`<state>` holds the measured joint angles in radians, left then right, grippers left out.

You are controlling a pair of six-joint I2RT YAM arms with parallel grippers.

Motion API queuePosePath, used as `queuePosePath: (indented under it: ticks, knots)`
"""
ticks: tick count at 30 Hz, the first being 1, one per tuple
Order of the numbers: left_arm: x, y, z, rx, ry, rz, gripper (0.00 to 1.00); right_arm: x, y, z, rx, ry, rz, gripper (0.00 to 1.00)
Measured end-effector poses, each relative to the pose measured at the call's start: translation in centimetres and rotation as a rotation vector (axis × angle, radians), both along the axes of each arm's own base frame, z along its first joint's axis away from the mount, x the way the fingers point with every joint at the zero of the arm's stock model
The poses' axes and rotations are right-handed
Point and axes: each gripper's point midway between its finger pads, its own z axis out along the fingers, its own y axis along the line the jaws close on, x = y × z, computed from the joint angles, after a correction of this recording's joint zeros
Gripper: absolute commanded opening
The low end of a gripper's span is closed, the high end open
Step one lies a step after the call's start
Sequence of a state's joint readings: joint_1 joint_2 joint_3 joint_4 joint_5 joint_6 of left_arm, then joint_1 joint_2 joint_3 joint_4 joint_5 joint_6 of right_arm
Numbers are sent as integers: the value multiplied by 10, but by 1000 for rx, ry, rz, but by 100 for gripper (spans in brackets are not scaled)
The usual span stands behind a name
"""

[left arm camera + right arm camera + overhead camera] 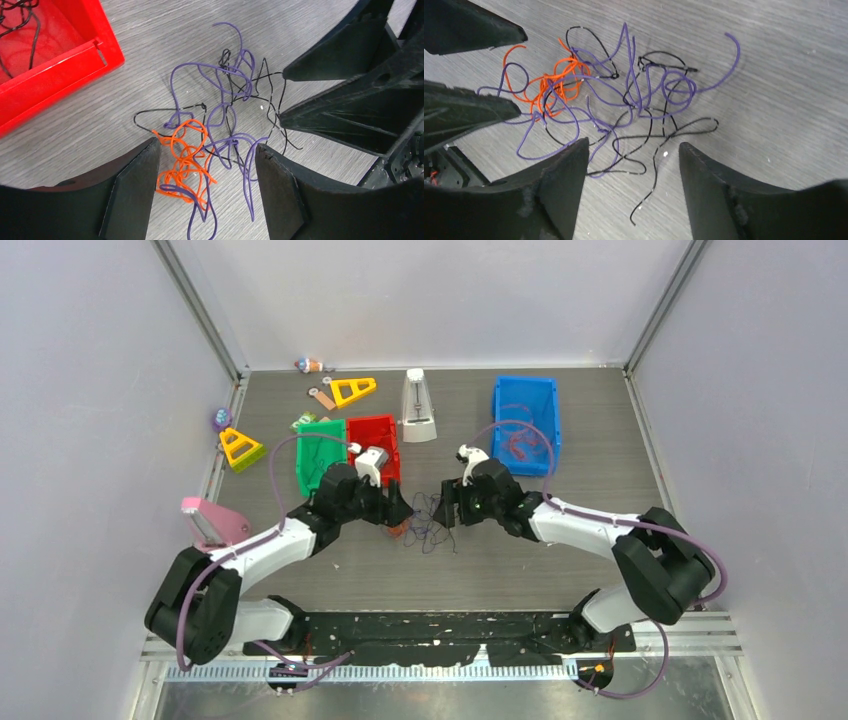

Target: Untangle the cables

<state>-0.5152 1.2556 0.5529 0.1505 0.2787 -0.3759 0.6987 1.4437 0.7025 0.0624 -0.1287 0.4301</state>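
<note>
Two grippers face each other over one clump of cables (430,522), which lies loose on the tabletop (560,565) just on the near side of the red bin (372,448) and slightly to its right. The left gripper (404,512) stands close by the bin's near wall. The right gripper (447,506) stands farther from the bin, across the clump.

Assessment of placement: the opposed approach appears intended to let each arm take a different strand so the pair can draw them apart. The clump sits outside the bin, where both arms reach it.

Left wrist view: fingers (135,192) apart, nothing clamped. The orange strands (186,167) bunch in the gap, against or just beside the finger nearer the bin. Purple strands (235,144) cross toward the other finger and trail down between the two.

Right wrist view: fingers (711,192) apart, nothing held. Black strands (655,175) run down through the gap, and one purple loop meets a fingertip edge; whether it touches cannot be confirmed. The bulk of the clump lies just beyond both fingertips.

No strand is lifted off the tabletop.
</note>
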Motion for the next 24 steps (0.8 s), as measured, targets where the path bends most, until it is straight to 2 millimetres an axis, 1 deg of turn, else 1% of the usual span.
queuePosePath:
  ticks: [1, 2, 3, 5, 7, 10, 13, 17, 18, 19, 21, 22, 23, 24]
  knots:
    - [1, -2, 0, -6, -5, -6, 69, 2, 3, 0, 0, -4, 1, 64]
    - [1, -4, -1, -15, -12, -14, 69, 6, 6, 0, -1, -7, -1, 53]
    - [1, -5, -3, -19, -13, -21, 69, 7, 7, -1, -4, -9, -2, 46]
    - [-1, -7, -7, -27, -7, -38, 69, 10, 8, -6, -15, -6, -8, 18]
    - [-3, -10, -9, -29, -3, -55, 69, 10, 5, -11, -33, -4, -14, 7]
    - [-4, -14, -10, -27, -12, -77, 69, 12, 1, -10, -36, -12, -43, 6]
    - [-5, -21, -18, 9, 15, -107, 70, 7, -9, -6, -35, -31, -62, 5]
    - [4, -36, -31, 99, 61, -133, 71, 1, -17, 12, -10, -72, -78, 5]
    - [6, -39, -34, 124, 70, -138, 68, 1, -19, 18, -2, -86, -83, 5]
    - [7, -41, -38, 149, 79, -145, 59, 1, -21, 23, 2, -97, -89, 6]
    - [6, -43, -46, 194, 108, -149, 31, 0, -25, 30, 4, -114, -101, 5]
    - [5, -42, -52, 225, 132, -147, 12, -1, -29, 34, -3, -123, -113, 5]
    - [5, -41, -57, 246, 144, -149, 1, -1, -33, 36, -9, -129, -123, 5]
    - [4, -39, -63, 271, 167, -144, 0, -1, -40, 40, -25, -141, -144, 5]
